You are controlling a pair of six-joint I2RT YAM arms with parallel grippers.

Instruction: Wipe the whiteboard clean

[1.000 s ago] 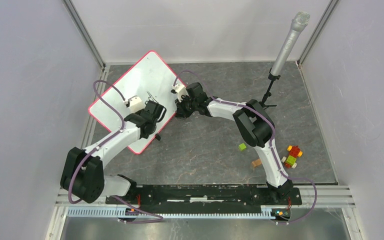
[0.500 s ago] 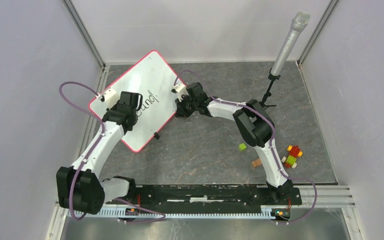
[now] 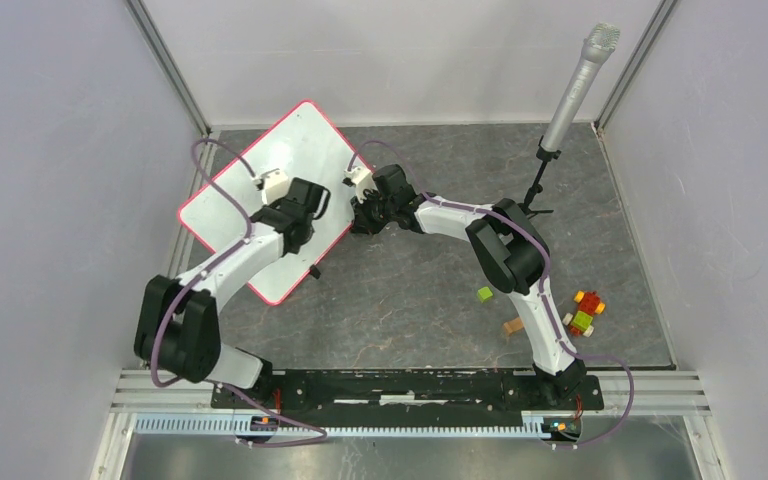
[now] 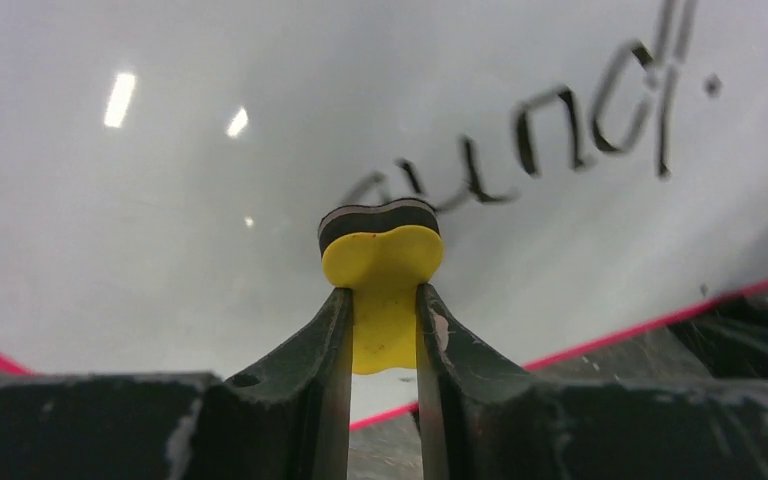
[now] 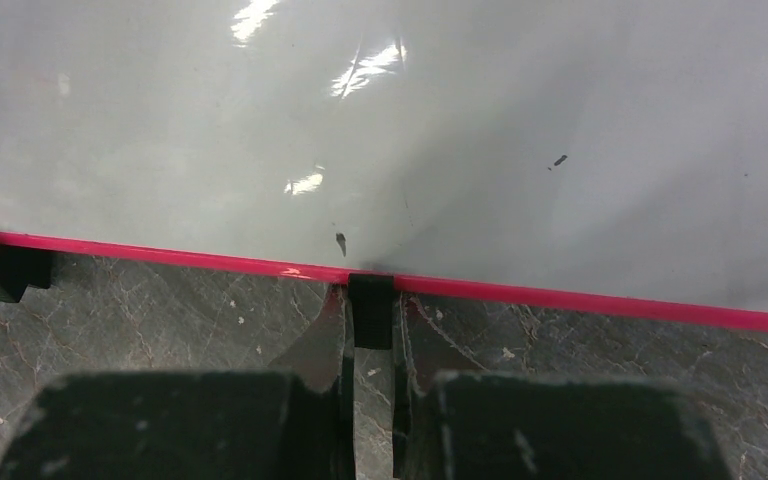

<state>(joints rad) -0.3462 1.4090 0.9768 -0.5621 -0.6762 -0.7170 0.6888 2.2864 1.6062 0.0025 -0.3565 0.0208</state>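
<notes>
The whiteboard [image 3: 285,145] lies turned like a diamond at the back left, white with a red-pink rim. Dark handwriting [image 4: 570,125] shows on it in the left wrist view. My left gripper [image 3: 310,200] is over the board's right half, shut on a yellow eraser [image 4: 382,250] whose black felt touches the board at the writing's left end. My right gripper [image 3: 357,220] is at the board's right edge, its jaws closed on a small black edge clip [image 5: 371,330] on the red rim [image 5: 580,298].
A microphone on a stand [image 3: 578,85] rises at the back right. Small toy blocks lie on the grey floor at the right: a green one [image 3: 484,294], a brown one [image 3: 512,326] and a coloured cluster [image 3: 585,312]. Walls close in on three sides.
My left gripper with the eraser swept left across the board, then back to the right over the writing. The right arm has not moved.
</notes>
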